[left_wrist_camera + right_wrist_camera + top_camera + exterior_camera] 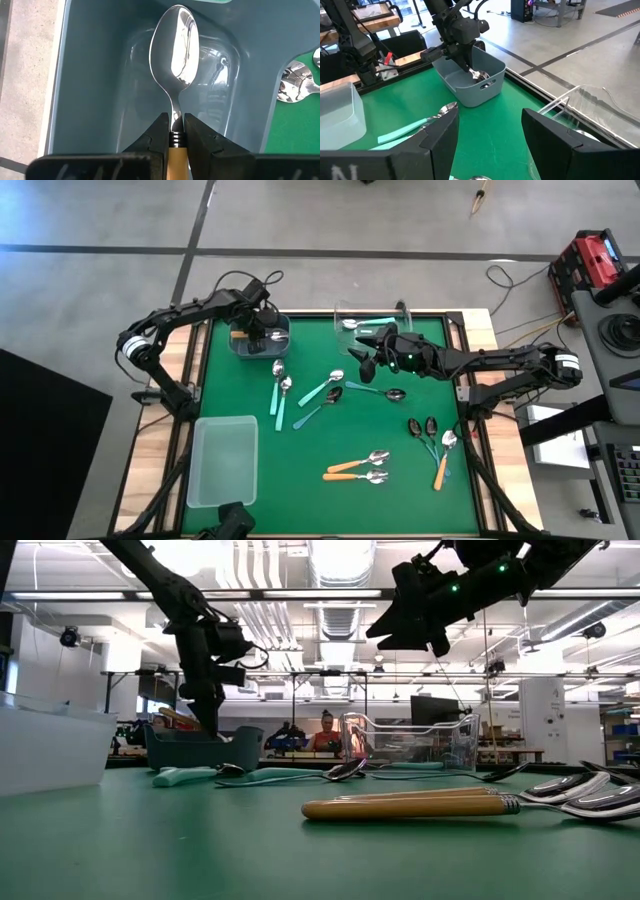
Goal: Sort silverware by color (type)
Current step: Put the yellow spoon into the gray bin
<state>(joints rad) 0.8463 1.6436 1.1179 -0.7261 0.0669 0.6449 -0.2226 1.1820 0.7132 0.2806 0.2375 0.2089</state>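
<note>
Silverware was spread over the green table (230, 395), with one orange-handled spoon (175, 60) clamped in the left gripper (175, 131). Its fingers (155, 135) were closed tight on the neck where handle meets bowl, and the spoon's bowl hung down inside the grey bin (258, 337) at the far left of the mat. The right gripper (368, 358) hovered above the mat near the far centre, jaws half open and holding nothing, just beside the clear container (372, 320) at the far edge. That container held a teal-handled spoon (366, 322). Loose teal-handled spoons (280, 390) lay in mid-table. Two orange-handled spoons (357, 470) lay side by side at the near centre. Dark-bowled spoons (421, 429) lay to the right, beside another orange-handled one. A translucent tub (222, 460) stood at the near left.
</note>
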